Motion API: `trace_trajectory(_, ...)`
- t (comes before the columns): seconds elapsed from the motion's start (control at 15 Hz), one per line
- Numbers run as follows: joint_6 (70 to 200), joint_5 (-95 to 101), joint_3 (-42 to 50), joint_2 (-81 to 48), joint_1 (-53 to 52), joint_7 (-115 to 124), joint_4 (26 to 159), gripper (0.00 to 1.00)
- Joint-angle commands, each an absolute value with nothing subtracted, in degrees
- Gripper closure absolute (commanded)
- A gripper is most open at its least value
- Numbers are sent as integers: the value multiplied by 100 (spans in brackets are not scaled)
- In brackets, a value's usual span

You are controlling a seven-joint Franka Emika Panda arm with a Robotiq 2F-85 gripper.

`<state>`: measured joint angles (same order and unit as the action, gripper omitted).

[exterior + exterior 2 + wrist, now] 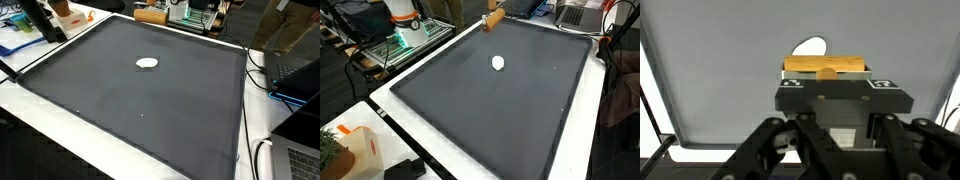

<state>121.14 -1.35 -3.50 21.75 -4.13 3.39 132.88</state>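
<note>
My gripper [827, 74] is shut on a light wooden roller [827, 67], which lies crosswise at the fingertips in the wrist view. Beyond the roller, a small white oval object [810, 46] lies on the dark mat [720, 70]. In both exterior views the oval [147, 63] [498, 63] sits alone near the middle of the mat [140, 110] [510, 110]. The wooden roller [150, 15] [494, 18] hangs at the mat's far edge, well apart from the oval. My fingers are hardly visible in the exterior views.
The mat covers a white table [40, 125]. An orange and white box [360, 150] stands at one corner. A laptop [300, 70] and cables [262, 150] lie beside the mat. Lab gear with green lights [395, 45] stands behind the table.
</note>
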Motion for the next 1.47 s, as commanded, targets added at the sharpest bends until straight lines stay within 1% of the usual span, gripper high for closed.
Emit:
trace_trajectory(0.0, 12757, 76, -404, 2711, -370, 136, 14142, 77)
trace_trajectory(0.13, 13199, 57, -439, 2835, -307, 426, 14507, 77)
trace_trajectory(0.2, 12856, -34, -386, 2449, -368, 237, 14033, 52)
trace_trajectory(0.4, 13093, -36, -398, 2602, -361, 322, 14352, 52)
trace_trajectory(0.47, 13097, -35, -398, 2625, -358, 324, 14368, 77)
trace_trajectory(0.8, 14773, -296, -368, 2639, -372, 471, 14777, 77)
trace_trajectory(0.93, 15224, -306, -372, 2616, -377, 498, 14886, 77)
trace_trajectory(1.13, 15412, -311, -360, 2664, -419, 433, 15025, 77)
trace_trajectory(1.4, 15302, -272, -374, 2761, -439, 395, 15172, 77)
